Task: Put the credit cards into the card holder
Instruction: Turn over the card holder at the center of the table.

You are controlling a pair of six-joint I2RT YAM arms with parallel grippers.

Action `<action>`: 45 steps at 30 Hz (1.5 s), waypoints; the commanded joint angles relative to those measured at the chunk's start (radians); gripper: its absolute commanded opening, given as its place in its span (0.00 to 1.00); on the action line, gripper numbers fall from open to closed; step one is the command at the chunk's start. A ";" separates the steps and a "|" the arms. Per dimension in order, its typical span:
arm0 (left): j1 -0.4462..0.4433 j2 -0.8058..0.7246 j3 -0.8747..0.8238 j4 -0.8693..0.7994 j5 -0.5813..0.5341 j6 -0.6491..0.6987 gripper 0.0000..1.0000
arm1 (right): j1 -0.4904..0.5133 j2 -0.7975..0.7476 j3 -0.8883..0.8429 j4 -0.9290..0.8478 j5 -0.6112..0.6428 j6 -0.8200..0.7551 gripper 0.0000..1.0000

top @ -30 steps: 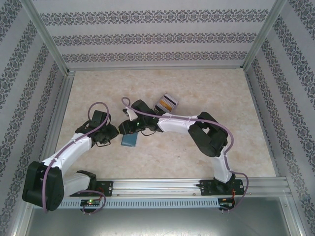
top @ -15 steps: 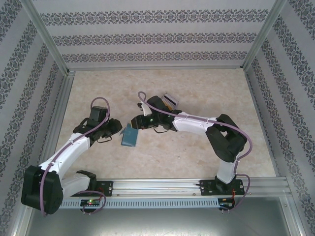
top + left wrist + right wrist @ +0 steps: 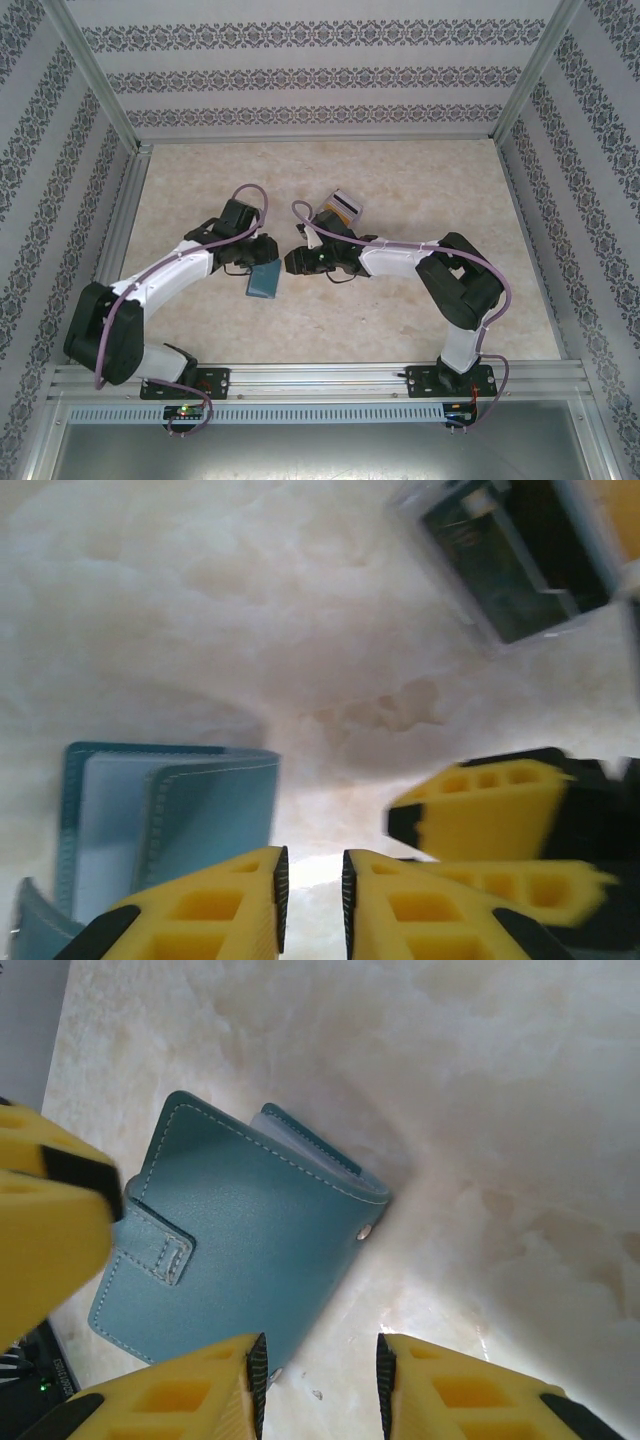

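Observation:
The card holder point(image 3: 263, 283) is a teal-blue wallet lying on the table, its cover ajar in the right wrist view point(image 3: 240, 1240); its paler pages show at the edge point(image 3: 165, 815). The credit cards point(image 3: 500, 570) stand in a clear box point(image 3: 340, 208) behind it. My left gripper point(image 3: 266, 250) hovers just beyond the wallet's far edge, its jaws point(image 3: 310, 870) a narrow gap apart with only table between them. My right gripper point(image 3: 291, 262) is just right of the wallet, open point(image 3: 318, 1355) and empty, with its left finger over the wallet's corner.
The two grippers are close together, each one's yellow fingers point(image 3: 490, 815) point(image 3: 50, 1220) showing in the other's wrist view. Aluminium frame rails point(image 3: 330, 378) and patterned walls surround the pale marble table point(image 3: 430, 190).
My left gripper swung right and forward to the wallet's far edge. My right gripper drew back to the right, off the wallet. The wallet lies where it was.

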 commanded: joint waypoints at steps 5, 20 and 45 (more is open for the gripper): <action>-0.005 0.051 0.012 -0.194 -0.203 0.021 0.22 | -0.010 -0.021 -0.038 0.053 0.020 0.022 0.37; -0.006 0.112 -0.109 -0.151 -0.261 -0.047 0.09 | 0.045 0.084 0.013 0.100 -0.055 0.075 0.45; -0.006 0.134 -0.224 -0.042 -0.195 -0.129 0.00 | 0.119 0.224 0.115 0.218 -0.162 0.187 0.44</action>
